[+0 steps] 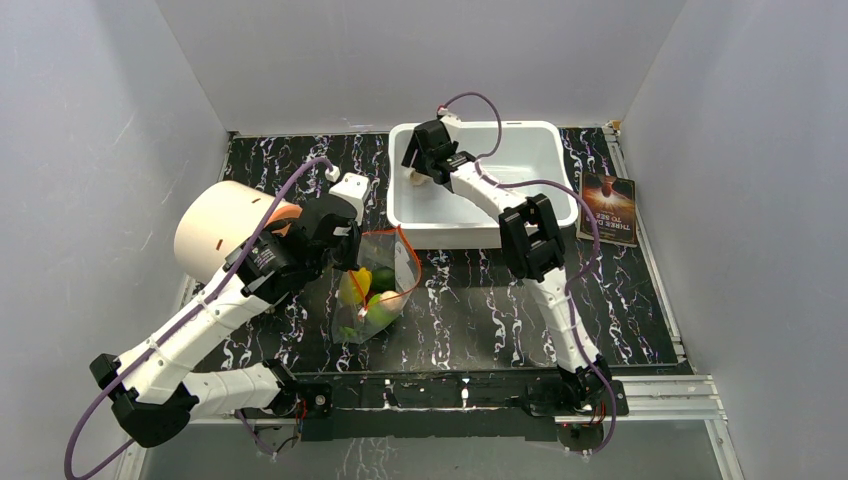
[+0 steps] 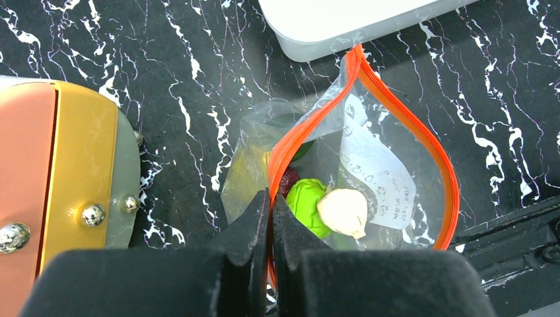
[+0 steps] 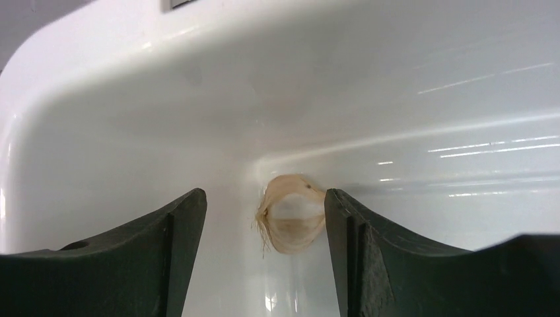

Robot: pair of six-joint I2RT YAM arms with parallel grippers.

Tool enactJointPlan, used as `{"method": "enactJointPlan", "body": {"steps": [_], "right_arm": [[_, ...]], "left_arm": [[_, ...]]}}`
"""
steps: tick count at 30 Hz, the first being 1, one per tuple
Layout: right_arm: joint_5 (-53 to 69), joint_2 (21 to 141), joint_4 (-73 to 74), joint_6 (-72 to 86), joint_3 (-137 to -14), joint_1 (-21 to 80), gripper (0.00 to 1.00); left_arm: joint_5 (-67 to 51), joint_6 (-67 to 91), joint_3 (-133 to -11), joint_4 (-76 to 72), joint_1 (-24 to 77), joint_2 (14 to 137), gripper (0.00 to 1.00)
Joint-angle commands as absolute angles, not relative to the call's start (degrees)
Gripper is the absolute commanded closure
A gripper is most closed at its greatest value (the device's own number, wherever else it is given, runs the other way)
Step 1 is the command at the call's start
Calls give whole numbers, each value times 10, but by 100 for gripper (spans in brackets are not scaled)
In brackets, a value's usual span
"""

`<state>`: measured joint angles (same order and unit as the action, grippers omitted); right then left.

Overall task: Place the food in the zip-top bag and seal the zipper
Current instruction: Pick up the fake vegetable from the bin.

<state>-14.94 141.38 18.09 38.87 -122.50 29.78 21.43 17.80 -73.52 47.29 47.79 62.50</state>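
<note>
Arm bases: bolted along the table's near edge, well in front of the white tub (image 1: 560, 140).
Left gripper (image 2: 271, 198): in front of the tub's left end; fingers pressed together, clamped on the zipper (image 2: 403, 112) at the left side of the bag's mouth.
Zip-top bag (image 2: 370, 165): clear and crinkly, just in front of the tub's near left corner; it sits on the table with its mouth held up and gaping in a teardrop loop.
Food in the bag: a lime (image 2: 307, 205), a beige garlic bulb (image 2: 343, 211) touching it, a dark purple fruit (image 2: 288, 178) and a yellow mango piece (image 1: 357, 283). An avocado cannot be picked out for sure.
Right gripper (image 3: 264, 198): reaching down inside the tub at its far left corner, fingers apart, one either side of the second garlic bulb (image 3: 294, 218).
Second garlic bulb: on the tub floor against the wall; it looks to touch one finger, with a gap to the other.
Step in hand: picking up what looks like the last piece of food outside the bag.
Next move: likely close on the bulb, lift it over the tub's near rim, drop it into the open mouth, then press the zipper shut along its length.
Surface: black table (image 1: 480, 310) with white marble veining.
Other things: a large white cylinder (image 1: 215, 225) left of the tub, a dark printed card (image 1: 608, 210) at its right.
Room: plain pale walls on three sides.
</note>
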Motion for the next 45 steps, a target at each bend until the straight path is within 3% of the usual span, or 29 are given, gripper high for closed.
{"method": "enactJointPlan", "body": {"steps": [1,10,22,36,45], "right_arm": [[-141,1445,164,380,-1266,291,36],[-121,1467,179,301,-1272,291,37],[-148,1440,196,227,-1245,291,56],[-132,1375,157,224,-1195,276,63],[-60,1316,136,229,-1140,255,65]], "left_arm": [[217,177,-758,482,478,622,100],[215,176,-762,480,478,628,100],[215,171,-768,478,478,633,100],[209,172,-767,467,478,639,100],[189,178,-767,450,478,650,100]]}}
